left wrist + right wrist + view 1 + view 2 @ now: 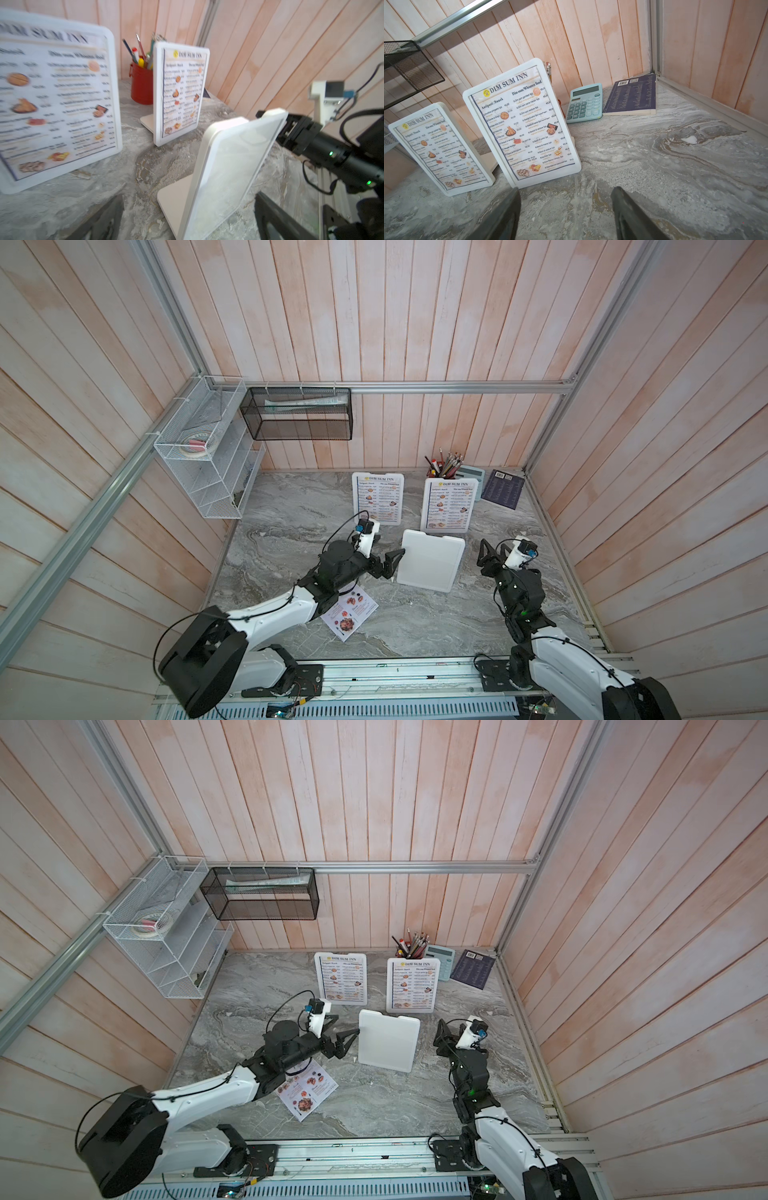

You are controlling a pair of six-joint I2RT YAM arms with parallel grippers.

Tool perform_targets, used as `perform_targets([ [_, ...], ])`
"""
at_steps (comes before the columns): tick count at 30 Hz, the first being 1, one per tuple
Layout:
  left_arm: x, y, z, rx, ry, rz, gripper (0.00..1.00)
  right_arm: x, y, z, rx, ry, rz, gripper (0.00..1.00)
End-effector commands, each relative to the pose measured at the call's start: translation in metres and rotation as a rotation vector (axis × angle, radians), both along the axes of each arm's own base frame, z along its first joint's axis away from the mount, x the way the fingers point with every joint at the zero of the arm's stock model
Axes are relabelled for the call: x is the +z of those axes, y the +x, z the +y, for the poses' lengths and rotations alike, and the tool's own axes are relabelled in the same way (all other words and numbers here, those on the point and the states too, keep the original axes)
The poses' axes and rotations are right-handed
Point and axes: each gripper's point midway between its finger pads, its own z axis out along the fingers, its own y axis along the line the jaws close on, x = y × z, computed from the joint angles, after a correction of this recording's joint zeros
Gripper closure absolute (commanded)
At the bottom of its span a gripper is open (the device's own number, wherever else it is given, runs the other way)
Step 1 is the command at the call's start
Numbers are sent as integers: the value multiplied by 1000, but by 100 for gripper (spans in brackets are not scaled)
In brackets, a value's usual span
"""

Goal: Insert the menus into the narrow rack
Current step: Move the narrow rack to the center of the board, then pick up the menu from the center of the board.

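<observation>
My left gripper [395,565], wide open, and right gripper [494,546], open too, sit each side of the empty stand [432,564] on the bench [291,506], maybe to steady it.

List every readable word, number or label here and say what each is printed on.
"DIM SUM INN": heads the menu beside the pen pot and the other standing menu.
"Antipasti /Snack": column head on that first menu.
"Dim sum/Wheaten food": its other column head.
Dish lines, calculator keys, purple booklet, colourful sheet: too small or blurred.
</observation>
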Motion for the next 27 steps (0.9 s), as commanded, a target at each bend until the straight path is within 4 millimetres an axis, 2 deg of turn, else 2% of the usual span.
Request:
perform_targets([
  [1,-15,9,59,330,-51,159,0,24,2,17,89,6,14,33],
  [4,-18,3,98,505,-95,202,0,55,-16,46,226,31,-42,33],
  [7,-16,-7,112,535,-71,210,0,96,-46,87,389,20,-132,32],
  [9,-22,-13,126,592,-80,244,0,116,-66,116,483,1,-167,32],
  [12,-41,-23,140,656,-107,325,0,129,-88,169,605,-67,-169,32],
  [15,-68,-39,160,773,-119,496,0,117,-95,231,685,-192,-115,30],
  [17,-86,-52,167,825,-118,606,0,98,-94,271,764,-246,-66,30],
  [19,-103,-60,164,823,-122,688,0,72,-88,303,814,-269,-11,29],
  [21,-114,-65,159,797,-111,733,0,52,-83,324,846,-275,32,29],
  [24,-132,-74,164,835,-93,808,0,24,-80,350,904,-276,93,29],
  [27,-147,-82,169,872,-103,861,0,-2,-78,367,961,-239,161,29],
])
